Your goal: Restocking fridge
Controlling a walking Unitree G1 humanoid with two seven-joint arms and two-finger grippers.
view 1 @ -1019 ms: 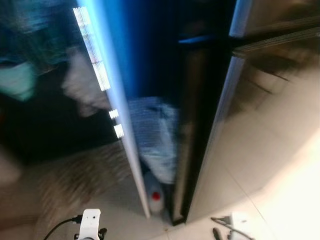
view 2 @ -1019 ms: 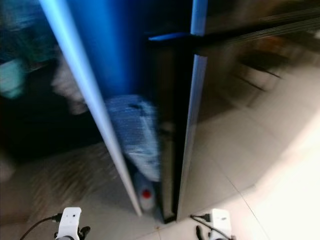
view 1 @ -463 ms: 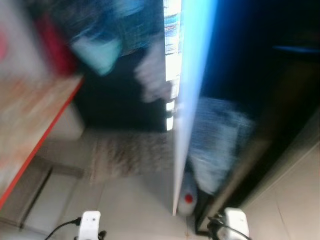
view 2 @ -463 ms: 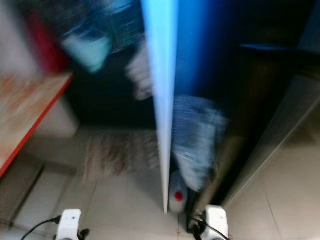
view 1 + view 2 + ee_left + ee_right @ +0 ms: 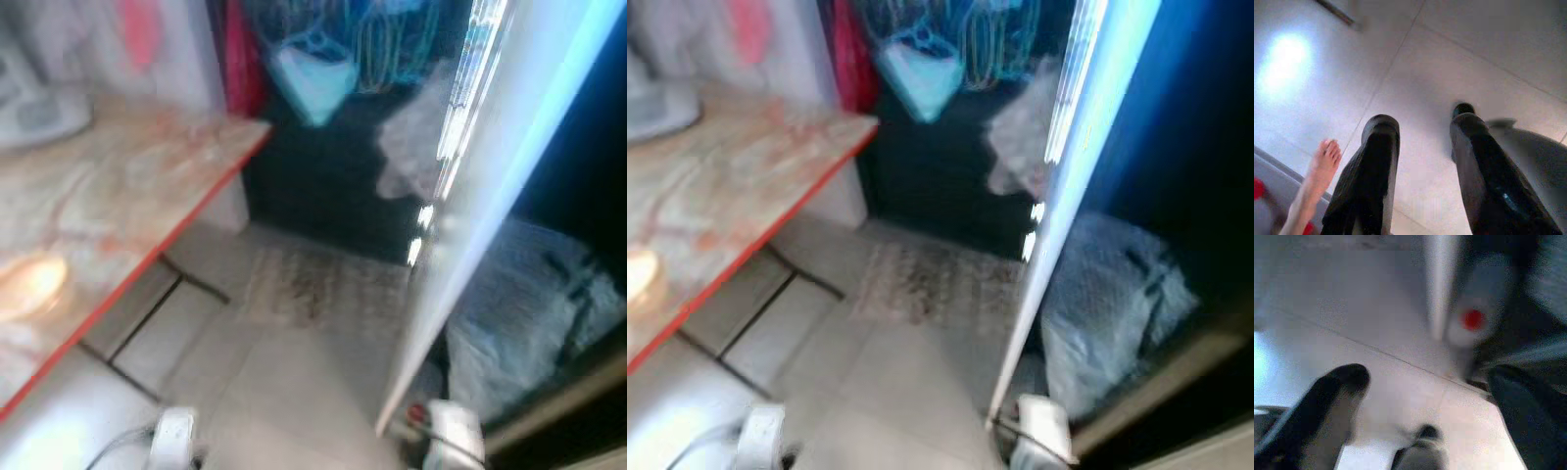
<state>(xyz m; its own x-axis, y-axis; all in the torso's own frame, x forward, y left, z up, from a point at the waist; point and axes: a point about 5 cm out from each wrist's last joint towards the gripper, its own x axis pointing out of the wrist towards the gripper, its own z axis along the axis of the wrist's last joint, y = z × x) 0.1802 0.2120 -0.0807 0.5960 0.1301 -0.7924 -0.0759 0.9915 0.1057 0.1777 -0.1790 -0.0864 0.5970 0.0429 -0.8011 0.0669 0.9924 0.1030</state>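
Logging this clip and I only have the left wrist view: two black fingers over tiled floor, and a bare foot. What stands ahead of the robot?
Observer: A marble-patterned table with a red edge, on the robot's left.
Operator: And the fridge?
Observer: The fridge stands shut on the right, past a white panel with a blurred pale bag beyond its edge.
Operator: Anything in the right gripper?
Observer: Nothing; it is open, above a red-capped bottle on the floor.

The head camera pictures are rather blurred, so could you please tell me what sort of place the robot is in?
Probably a home kitchen or utility corner: a pale tiled floor, a red-edged table, bags hanging on a dark wall, and a tall white panel.
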